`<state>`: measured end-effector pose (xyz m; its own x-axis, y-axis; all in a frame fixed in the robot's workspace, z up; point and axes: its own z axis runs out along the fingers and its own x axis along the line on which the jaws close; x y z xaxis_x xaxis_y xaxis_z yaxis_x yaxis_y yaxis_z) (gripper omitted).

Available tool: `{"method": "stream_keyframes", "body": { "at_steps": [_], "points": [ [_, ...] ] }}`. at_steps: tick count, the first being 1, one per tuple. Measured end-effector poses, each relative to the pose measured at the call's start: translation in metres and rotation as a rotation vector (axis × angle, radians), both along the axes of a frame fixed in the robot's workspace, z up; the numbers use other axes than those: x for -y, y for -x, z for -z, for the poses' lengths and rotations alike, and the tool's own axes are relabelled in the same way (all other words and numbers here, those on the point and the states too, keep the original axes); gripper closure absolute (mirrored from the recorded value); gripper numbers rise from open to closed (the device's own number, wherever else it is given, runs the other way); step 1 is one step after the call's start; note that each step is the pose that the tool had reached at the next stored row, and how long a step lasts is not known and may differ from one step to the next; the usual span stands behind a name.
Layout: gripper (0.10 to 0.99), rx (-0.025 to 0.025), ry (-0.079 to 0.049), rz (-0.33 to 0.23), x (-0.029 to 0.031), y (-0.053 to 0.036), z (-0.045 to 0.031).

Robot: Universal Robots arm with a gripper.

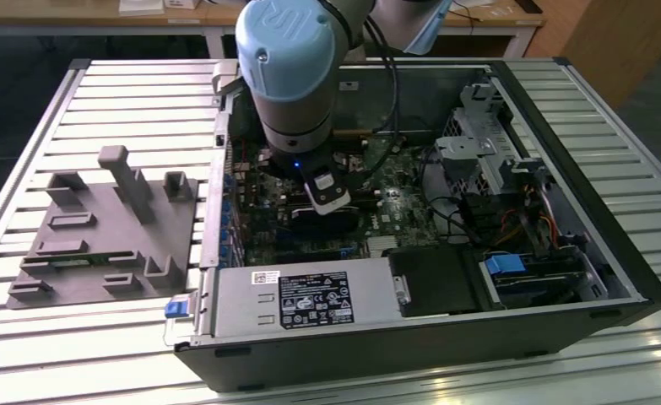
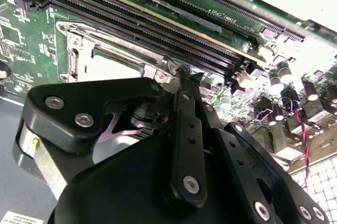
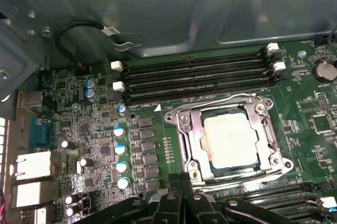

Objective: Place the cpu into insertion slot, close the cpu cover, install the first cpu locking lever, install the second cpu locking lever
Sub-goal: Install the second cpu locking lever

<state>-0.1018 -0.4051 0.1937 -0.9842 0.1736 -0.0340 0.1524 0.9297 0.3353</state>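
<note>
While computer case [image 1: 420, 337] lies open, slatted table [image 1: 138, 101] bears it.

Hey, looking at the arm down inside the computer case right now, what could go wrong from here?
1. The gripper sits right at the edge of the cpu cover, which lies down over the cpu; a slight misalignment could press the frame or chip rather than a lever.
2. Memory slots and capacitors crowd the socket, so a sideways slip might hit them.
3. In the exterior view, a cable hangs beside the arm and may snag.

Arm [image 1: 290, 80] reaching down, gripper [image 3: 181, 182] jaws closed
</note>
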Motion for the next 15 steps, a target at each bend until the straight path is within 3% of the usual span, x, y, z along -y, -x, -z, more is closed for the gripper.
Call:
{"method": "stream_keyframes", "body": {
  "at_steps": [9, 15],
  "points": [
    [0.980, -0.0001, 0.003, 0.000, -0.0049, 0.0000, 0.0000],
    [0.980, 0.0000, 0.013, -0.002, -0.0052, 0.0000, 0.0020]
  ]
}}
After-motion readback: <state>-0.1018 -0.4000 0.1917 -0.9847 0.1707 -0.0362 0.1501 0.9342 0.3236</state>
